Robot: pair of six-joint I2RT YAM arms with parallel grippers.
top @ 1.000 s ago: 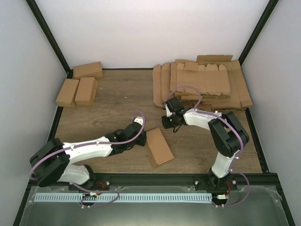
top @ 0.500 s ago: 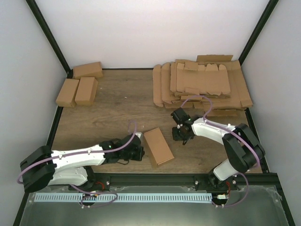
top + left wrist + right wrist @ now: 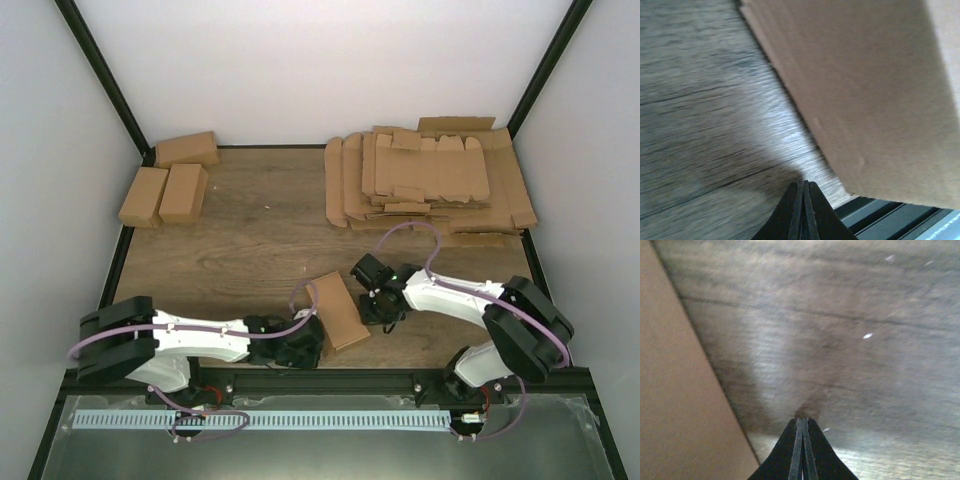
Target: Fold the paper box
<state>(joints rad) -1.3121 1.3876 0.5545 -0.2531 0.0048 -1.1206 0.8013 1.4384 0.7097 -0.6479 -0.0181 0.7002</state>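
Observation:
The paper box [image 3: 338,310] is folded into a small brown carton lying near the table's front edge. My left gripper [image 3: 307,345] is shut and empty, low at the box's near left corner; its wrist view shows the closed tips [image 3: 804,186] on the wood beside the box's side [image 3: 865,90]. My right gripper [image 3: 376,305] is shut and empty, just right of the box; its wrist view shows the closed tips [image 3: 802,424] down at the wood with the box wall [image 3: 675,390] at left.
A big stack of flat cardboard blanks [image 3: 425,180] lies at the back right. Three folded cartons [image 3: 170,180] sit at the back left. The black front rail [image 3: 330,380] runs just in front of the left gripper.
My left arm swung toward the front edge and right, to the box's near left corner. My right gripper came forward from the stack to the box's right side. The box stayed in place.

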